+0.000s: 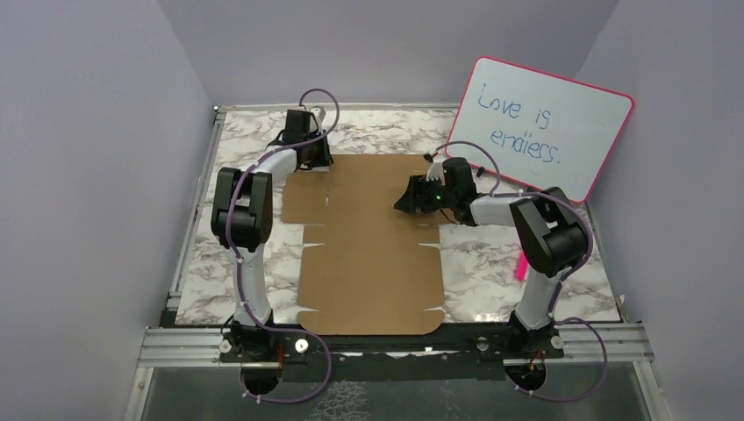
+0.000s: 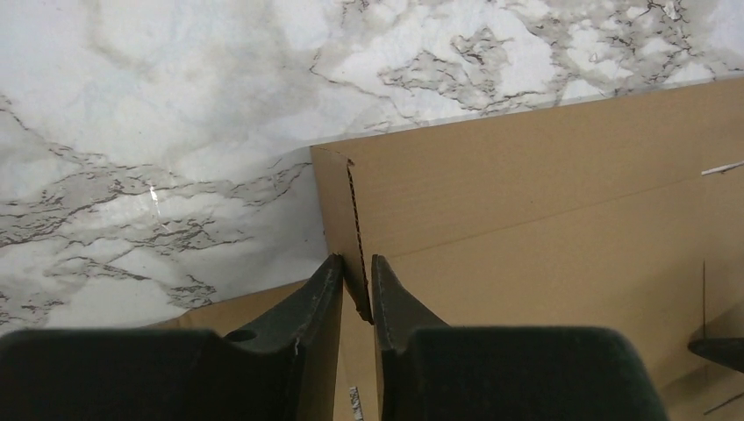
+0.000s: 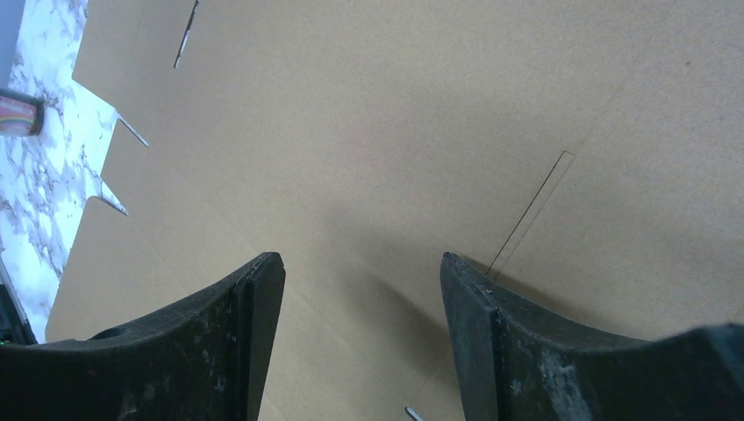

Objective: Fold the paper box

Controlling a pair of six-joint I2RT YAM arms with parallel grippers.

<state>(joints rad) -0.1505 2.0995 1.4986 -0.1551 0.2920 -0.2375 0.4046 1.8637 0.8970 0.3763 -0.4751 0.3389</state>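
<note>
1. Lilac walls all round; marble tabletop (image 1: 197,254) below, bare along its left edge.
2. Left hand (image 2: 357,267), at the far left corner of the box (image 1: 368,254): narrow, pinched on the edge of a small corner flap, which stands steeply upright on its crease in the wrist view.
3. Box in the middle of the tabletop: a flat die-cut sheet, near edge by the arm bases, slits and flaps down both sides, next to nothing folded.
4. Right hand (image 3: 361,263), over the far right part of the sheet: wide, holding nothing, low above the cardboard beside a thin slit. Touching or not, cannot tell.
5. Step in hand, by the look of it: raising the first far flap along its crease. Very early in the task.
6. Next move probably calls for drawing the pinched flap inward about the crease, and for pressing the panel down on the right to keep the whole sheet from dragging.
7. Whiteboard (image 1: 544,127) leaning at the far right, close behind the right arm; little room to swing that way. Pink thing (image 1: 521,263) on the marble just right of the sheet, out of the way.
</note>
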